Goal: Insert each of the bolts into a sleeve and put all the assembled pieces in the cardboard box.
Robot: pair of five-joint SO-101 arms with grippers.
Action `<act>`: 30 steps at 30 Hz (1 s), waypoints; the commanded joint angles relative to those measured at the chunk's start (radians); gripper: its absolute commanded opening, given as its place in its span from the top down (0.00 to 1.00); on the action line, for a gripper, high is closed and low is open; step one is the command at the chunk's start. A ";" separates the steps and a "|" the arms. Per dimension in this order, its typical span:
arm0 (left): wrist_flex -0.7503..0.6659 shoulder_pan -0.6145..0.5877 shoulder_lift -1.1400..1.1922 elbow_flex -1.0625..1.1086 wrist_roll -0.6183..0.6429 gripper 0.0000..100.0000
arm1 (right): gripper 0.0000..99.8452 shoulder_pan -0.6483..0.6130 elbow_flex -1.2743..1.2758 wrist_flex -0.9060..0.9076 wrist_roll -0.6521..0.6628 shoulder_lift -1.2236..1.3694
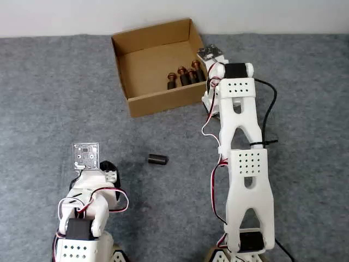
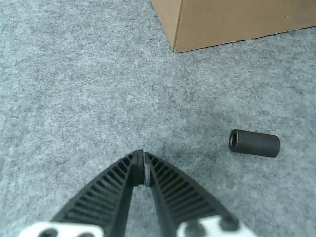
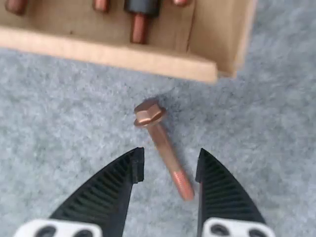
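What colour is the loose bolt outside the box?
Copper; the bolt shows best in the right wrist view.

The cardboard box [image 1: 163, 102] is brown and open-topped. Inside it, by one side wall, a row of assembled pieces [image 1: 185, 76] lies side by side: copper bolts seated in black sleeves. One loose bolt [image 3: 163, 143], copper with a flanged hex head, lies flat just outside a corner of the box, with its head toward the box. One empty sleeve [image 1: 157, 159], a short black tube, lies on its side well apart from the box's long outer wall.
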 commanded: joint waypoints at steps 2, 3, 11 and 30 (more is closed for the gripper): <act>-0.029 -0.009 -0.008 -0.004 -0.005 0.99 | 0.86 0.004 0.044 -0.045 0.009 -0.059; -0.029 -0.009 -0.008 -0.004 -0.005 0.99 | 0.86 0.002 0.058 -0.056 0.009 -0.059; -0.029 -0.009 -0.008 -0.004 -0.005 0.99 | 0.87 0.007 0.252 -0.217 0.011 -0.058; -0.029 -0.009 -0.008 -0.004 -0.005 0.99 | 0.99 -0.249 0.060 0.081 -0.198 -0.090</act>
